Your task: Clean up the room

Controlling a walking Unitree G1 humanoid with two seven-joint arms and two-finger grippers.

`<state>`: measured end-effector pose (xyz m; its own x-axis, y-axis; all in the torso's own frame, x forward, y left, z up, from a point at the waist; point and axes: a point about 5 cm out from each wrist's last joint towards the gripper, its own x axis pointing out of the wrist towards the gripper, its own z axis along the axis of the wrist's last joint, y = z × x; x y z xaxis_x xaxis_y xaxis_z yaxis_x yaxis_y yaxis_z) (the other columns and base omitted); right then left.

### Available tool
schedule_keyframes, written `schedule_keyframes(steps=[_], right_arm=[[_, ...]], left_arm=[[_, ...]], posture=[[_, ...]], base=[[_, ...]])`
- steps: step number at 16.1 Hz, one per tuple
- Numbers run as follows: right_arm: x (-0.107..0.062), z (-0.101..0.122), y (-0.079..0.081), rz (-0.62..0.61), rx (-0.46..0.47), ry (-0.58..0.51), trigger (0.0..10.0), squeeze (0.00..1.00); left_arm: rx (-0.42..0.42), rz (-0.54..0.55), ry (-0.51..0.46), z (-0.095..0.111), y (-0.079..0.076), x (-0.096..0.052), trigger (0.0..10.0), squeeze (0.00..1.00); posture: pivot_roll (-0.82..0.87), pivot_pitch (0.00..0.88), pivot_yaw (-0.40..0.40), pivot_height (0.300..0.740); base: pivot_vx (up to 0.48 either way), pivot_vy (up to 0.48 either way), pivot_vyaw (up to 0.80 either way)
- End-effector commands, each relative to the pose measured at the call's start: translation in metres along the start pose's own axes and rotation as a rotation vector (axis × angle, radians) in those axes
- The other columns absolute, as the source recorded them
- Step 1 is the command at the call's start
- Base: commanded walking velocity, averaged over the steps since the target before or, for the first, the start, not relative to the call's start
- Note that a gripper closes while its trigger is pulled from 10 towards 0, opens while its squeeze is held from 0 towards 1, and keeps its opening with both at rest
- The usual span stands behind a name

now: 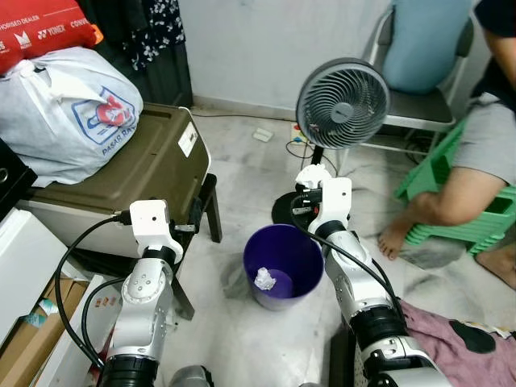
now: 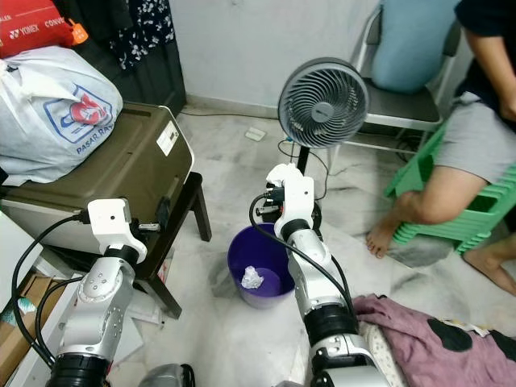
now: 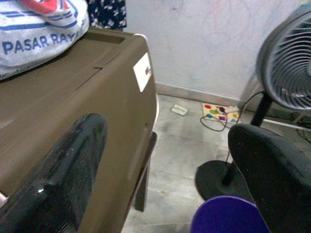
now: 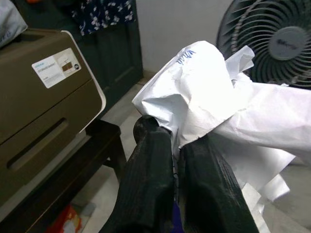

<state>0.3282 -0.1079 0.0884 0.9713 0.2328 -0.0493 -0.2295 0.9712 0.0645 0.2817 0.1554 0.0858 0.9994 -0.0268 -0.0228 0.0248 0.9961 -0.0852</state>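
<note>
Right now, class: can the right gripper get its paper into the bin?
Probably yes. The right gripper, shut on crumpled paper, hangs by the open purple bin's far rim, nothing between.

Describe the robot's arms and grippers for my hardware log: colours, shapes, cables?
Both arms are silver cylindrical segments with black joint rings, white boxy wrist blocks and looping black cables. The left gripper and right gripper each have two long, textured black fingers.

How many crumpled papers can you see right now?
2: one paper wad lies inside the purple bin; one crumpled paper is pinched in the right claw. Others may be hidden.
</note>
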Motion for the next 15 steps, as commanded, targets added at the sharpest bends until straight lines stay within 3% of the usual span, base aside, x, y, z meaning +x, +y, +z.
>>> schedule_keyframes(steps=[1,13,15], right_arm=[[0.0012,0.0005,-0.0007,0.003,-0.005,0.003,10.0,0.00],[0.0024,0.0014,-0.0004,0.003,-0.009,0.000,10.0,0.00],[0.0024,0.0007,-0.0009,0.005,-0.010,0.001,10.0,0.00]], left_arm=[[0.002,0.001,-0.003,0.0011,0.0007,0.0008,10.0,0.00],[0.001,-0.002,-0.005,0.0014,0.0011,0.0021,10.0,0.00],[0.006,0.013,0.004,-0.0002,0.0018,0.0022,10.0,0.00]], posture=[[-0.02,0.064,-0.030,0.740],[-0.02,0.061,-0.030,0.740],[-0.02,0.055,-0.032,0.740]], base=[[0.300,0.000,0.00],[0.298,0.000,0.00],[0.000,0.000,0.00]])
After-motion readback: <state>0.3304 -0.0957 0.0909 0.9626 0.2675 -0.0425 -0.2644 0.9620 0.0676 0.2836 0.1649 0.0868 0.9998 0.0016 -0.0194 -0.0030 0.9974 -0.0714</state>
